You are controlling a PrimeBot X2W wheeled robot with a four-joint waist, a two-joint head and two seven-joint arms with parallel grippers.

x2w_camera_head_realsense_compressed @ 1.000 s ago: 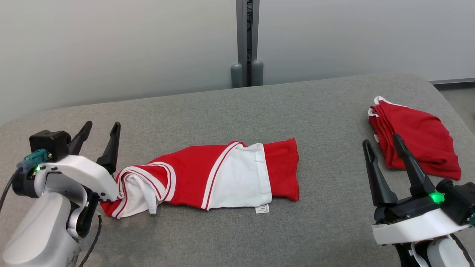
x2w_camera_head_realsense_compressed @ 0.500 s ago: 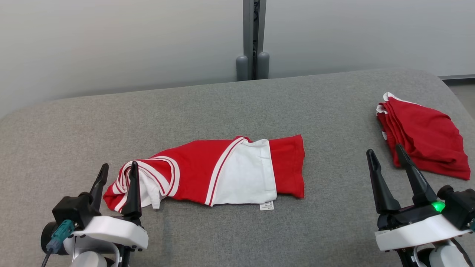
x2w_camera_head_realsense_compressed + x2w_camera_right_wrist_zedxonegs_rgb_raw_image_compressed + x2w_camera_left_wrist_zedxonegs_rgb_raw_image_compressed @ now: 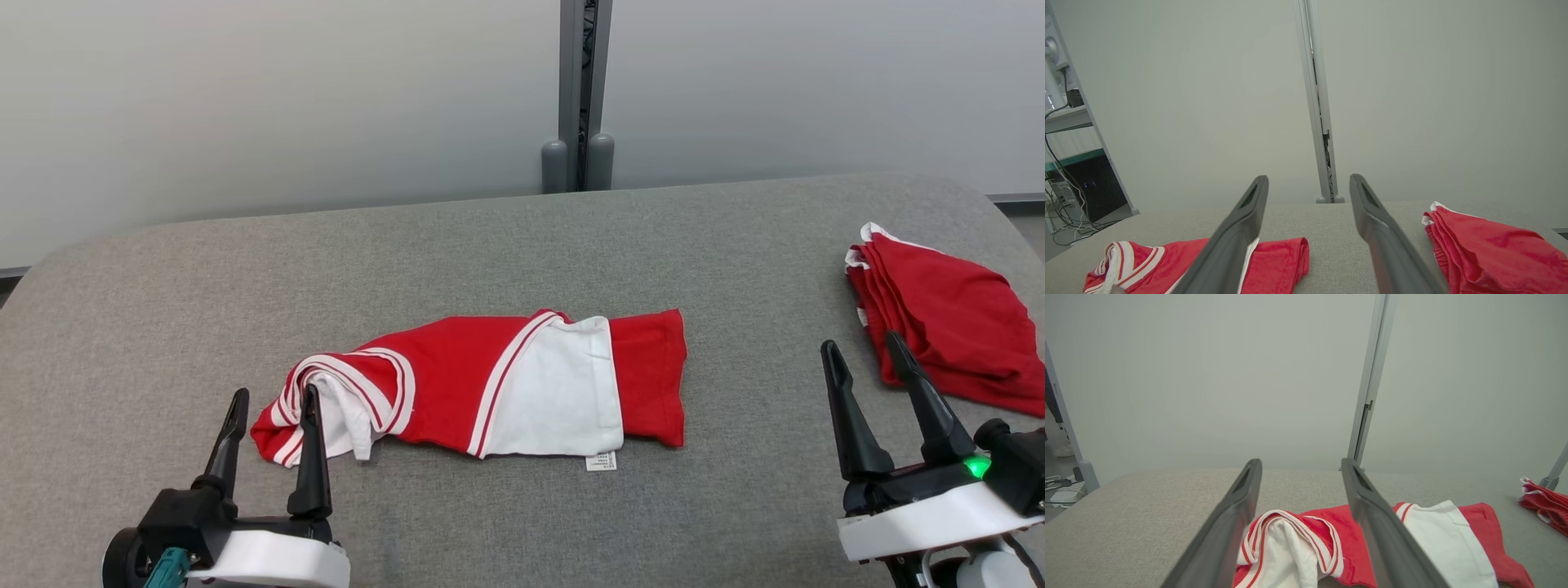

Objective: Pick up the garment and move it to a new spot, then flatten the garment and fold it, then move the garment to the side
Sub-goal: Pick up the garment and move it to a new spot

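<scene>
The grey fabric-covered desk point(image 3: 522, 245) carries the red-and-white garment point(image 3: 457, 384), which lies as a long, loosely folded strip at its middle. A folded pile of red cloth point(image 3: 947, 327) sits well apart at the right. The left gripper point(image 3: 275, 392) hovers at the strip's rumpled striped end and the right gripper point(image 3: 862, 343) near the pile, both with fingers apart and empty. A neat next fold likely needs that rumpled end smoothed first, then both ends lifted evenly.

Print on the garment point(image 3: 457, 380) tag point(image 3: 601, 462) is unreadable.

Left claw point(image 3: 275, 392) and right claw point(image 3: 860, 343) bear long black fingers point(image 3: 849, 426) on white shells point(image 3: 922, 523) (green lamp point(image 3: 974, 467), right).
</scene>
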